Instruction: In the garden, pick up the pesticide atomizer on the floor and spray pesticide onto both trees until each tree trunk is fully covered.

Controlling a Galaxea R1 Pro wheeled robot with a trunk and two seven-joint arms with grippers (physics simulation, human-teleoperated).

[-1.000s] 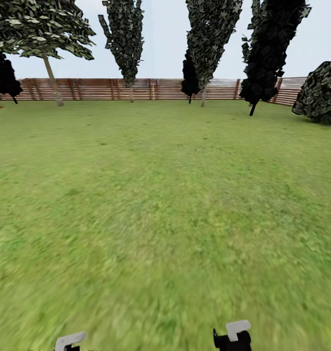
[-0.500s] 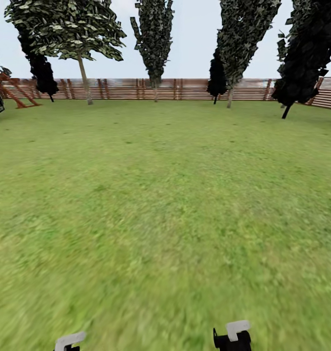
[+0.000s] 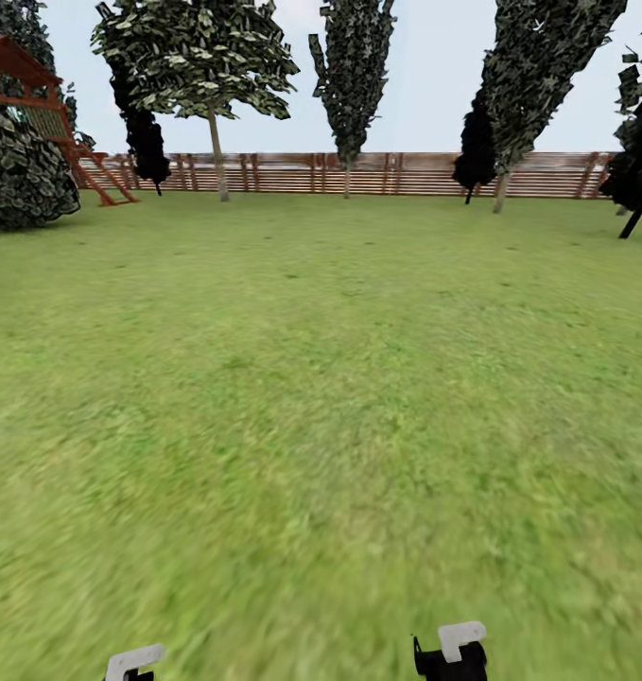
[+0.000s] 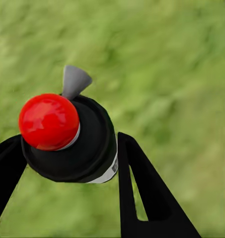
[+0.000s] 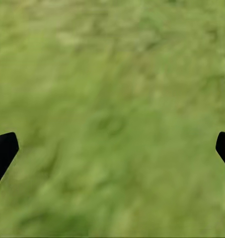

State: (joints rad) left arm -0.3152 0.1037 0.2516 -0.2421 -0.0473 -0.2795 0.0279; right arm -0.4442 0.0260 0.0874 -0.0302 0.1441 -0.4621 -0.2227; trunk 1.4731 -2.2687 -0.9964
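Left gripper (image 4: 67, 148): two black fingers clamped either side of the atomizer (image 4: 75, 141), black body pinched between them. Red cap (image 4: 48, 121) faces the wrist camera, grey nozzle (image 4: 75, 79) juts off beside it. So the atomizer is off the floor and in the left grip. Its long axis runs roughly along the fingers, away from the camera and toward the grass; the nozzle points sideways off that axis, out over open grass (image 4: 182, 64). Held this way probably for carrying; the nozzle would need bringing level with a trunk before any spraying.

Right gripper (image 5: 112, 148): fingertips spread wide at the two edges of its wrist view, nothing between them but lawn. Released, idle.

Head view: both wrists sit low at the bottom edge, left (image 3: 133, 662), right (image 3: 458, 648), tucked in, likely a travel posture.

Beyond: broad lawn (image 3: 321, 378), slat fence (image 3: 358, 173) at the far side, a row of trees (image 3: 207, 57) along it, a red playset (image 3: 37, 95) and a bush (image 3: 23, 180) far left. All the trees are well apart from the robot; no thick mottled trunk close enough to spray. Judged stage: pickup done, still seeking the first trunk.
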